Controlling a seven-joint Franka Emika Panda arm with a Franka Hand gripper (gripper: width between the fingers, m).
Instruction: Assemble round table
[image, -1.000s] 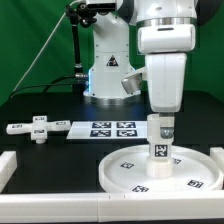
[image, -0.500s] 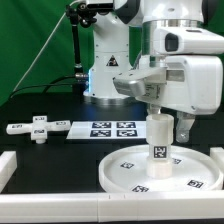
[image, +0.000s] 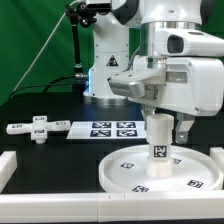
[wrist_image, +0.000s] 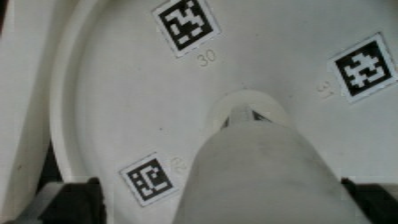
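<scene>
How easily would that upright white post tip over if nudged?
The post is tall and narrow on the disc, so it may tip unless fastened, which I cannot tell. Being round, it would probably roll. It looks like stiff plastic.

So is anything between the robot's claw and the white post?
No, nothing visible is in the way. The gripper sits right at the top of the post, one finger on each side. The post stands upright on the big round disc.

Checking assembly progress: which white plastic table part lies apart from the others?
The flat white cross-shaped piece, alone at the exterior view's left; the short cylindrical post stands on the large rimmed round disc.
</scene>
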